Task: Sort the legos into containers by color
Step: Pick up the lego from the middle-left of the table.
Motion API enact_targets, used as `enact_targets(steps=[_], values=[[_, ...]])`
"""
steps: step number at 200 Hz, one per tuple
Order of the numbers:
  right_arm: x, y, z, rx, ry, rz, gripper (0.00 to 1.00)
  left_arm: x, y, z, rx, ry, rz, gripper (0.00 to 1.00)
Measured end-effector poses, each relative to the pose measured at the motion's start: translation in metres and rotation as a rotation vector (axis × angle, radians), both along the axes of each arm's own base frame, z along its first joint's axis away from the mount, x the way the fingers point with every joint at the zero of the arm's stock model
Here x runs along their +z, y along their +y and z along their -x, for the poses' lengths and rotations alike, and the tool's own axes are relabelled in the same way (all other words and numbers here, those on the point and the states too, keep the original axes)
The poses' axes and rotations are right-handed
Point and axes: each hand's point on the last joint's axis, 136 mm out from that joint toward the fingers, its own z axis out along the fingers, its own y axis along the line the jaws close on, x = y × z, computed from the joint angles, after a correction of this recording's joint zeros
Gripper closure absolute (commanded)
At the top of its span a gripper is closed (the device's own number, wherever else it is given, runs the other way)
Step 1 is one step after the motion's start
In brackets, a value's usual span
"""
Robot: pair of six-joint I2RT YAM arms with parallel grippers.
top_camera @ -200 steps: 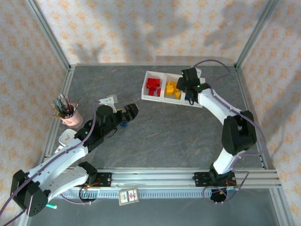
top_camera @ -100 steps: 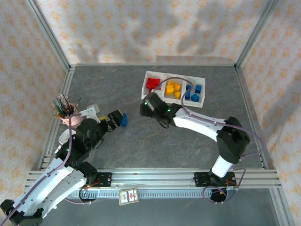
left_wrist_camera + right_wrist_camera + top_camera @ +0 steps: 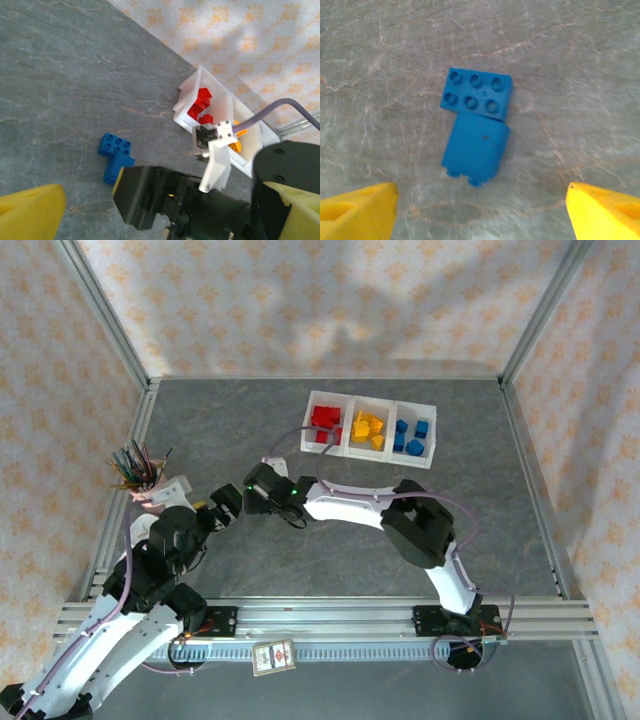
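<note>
A blue lego piece (image 3: 476, 127) lies on the grey marbled tabletop (image 3: 580, 60), in the centre of the right wrist view. It is made of two parts that touch each other. The upper part is a flat brick with six round studs, in two rows of three, facing the camera. The lower part is a smooth block without studs on its visible face. It seems to lie on its side, since small bumps show at its bottom edge, but the view does not make this sure. Together the two parts form a slightly tilted oblong shape.

The right gripper (image 3: 480, 210) hangs above this piece with its jaws wide apart. Its yellow pads (image 3: 360, 210) are at the lower left and lower right corners of the frame, and it holds nothing.

In the top view the left gripper (image 3: 226, 506) is at centre left, just beside the right gripper. In the left wrist view its yellow pads are far apart at the bottom corners, so it is wide open and grips nothing. The blue piece is at lower left there.

The white tray (image 3: 310, 412) stands at upper centre, well apart from the blue piece. Its left bin has red legos (image 3: 324, 422), the middle bin yellow-orange legos (image 3: 367, 430), and the right bin blue legos (image 3: 410, 437).
</note>
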Motion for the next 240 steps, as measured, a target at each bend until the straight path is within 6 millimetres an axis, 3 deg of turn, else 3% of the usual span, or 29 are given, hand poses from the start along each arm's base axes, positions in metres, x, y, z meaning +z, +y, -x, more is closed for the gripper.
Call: enact_targets(steps=[34, 79, 177, 211, 240], values=[[-0.011, 0.015, -0.008, -0.004, -0.004, 0.018, 0.15, -0.002, 0.005, 0.003, 0.021, 0.008, 0.001, 0.01], [-0.027, 0.025, -0.02, -0.016, -0.02, 0.065, 0.28, 0.0, 0.009, 0.004, 0.038, -0.003, 0.002, 0.01], [-0.046, 0.017, -0.026, -0.026, -0.041, 0.152, 0.65, -0.002, 0.009, 0.003, 0.041, 0.006, -0.005, 0.01], [-0.046, 0.012, -0.023, -0.02, -0.04, 0.155, 0.69, -0.003, 0.008, 0.002, 0.041, 0.007, -0.006, 0.01], [-0.04, -0.011, -0.008, -0.018, -0.022, 0.158, 0.69, -0.003, 0.008, 0.003, 0.036, 0.008, -0.006, 0.01]])
